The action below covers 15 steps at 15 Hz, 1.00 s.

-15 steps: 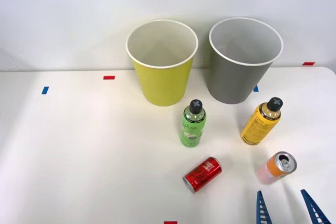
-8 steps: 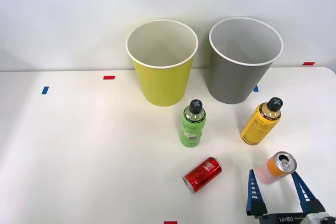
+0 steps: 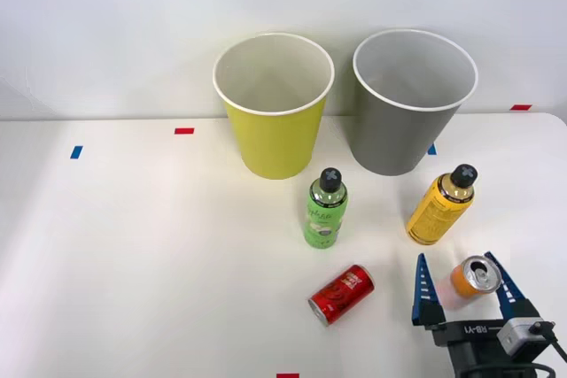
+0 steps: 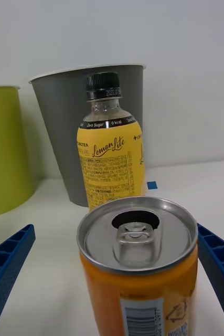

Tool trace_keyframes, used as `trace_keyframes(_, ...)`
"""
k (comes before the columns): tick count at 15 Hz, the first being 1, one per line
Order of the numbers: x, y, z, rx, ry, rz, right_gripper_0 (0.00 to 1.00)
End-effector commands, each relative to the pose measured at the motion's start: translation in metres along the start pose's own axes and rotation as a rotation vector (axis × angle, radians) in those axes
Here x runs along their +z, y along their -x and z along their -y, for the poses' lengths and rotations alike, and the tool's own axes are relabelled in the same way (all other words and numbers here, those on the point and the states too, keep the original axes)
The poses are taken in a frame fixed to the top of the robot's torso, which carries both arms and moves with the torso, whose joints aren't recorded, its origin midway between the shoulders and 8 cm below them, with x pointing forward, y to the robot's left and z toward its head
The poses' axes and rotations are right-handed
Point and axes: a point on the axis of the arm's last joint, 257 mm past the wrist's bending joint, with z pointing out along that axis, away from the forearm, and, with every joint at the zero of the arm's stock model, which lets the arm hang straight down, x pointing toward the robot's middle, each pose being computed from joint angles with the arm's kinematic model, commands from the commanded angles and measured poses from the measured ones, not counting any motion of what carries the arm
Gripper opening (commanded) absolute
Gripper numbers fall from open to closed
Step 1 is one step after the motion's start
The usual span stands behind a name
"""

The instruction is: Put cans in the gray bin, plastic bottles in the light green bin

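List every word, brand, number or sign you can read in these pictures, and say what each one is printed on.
"Lemon Lite": script on the yellow bottle.
"Zero Sugar" and "0 kcal": dark band at that bottle's shoulder.
"RB-Y1": on the body of the right tool.
White script on the red can: too small to read.
Green bottle label: too small to read.
Fine print on the yellow bottle and the barcode digits on the orange can: not legible.

High forward-down view; low wrist close-up; shared orange can [image 3: 468,281] [image 4: 138,262].
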Motion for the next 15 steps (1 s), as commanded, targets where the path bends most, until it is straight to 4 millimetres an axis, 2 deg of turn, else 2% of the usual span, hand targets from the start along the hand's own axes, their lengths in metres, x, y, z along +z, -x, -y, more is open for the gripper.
trace_keyframes(1, 0.001, 0.001, 0.007, -0.022, 0.007, -0.005, 0.68)
trace_keyframes(2, 0.0, 0.0, 0.009, -0.022, 0.003, -0.009, 0.18)
trace_keyframes(3, -0.001, 0.0, 0.011, -0.026, 0.004, -0.01, 0.0)
trace_keyframes(11, -0.002, 0.0, 0.009, -0.017, -0.005, -0.008, 0.0)
trace_keyframes(15, -0.002, 0.017, 0.001, -0.015, 0.039, -0.017, 0.0)
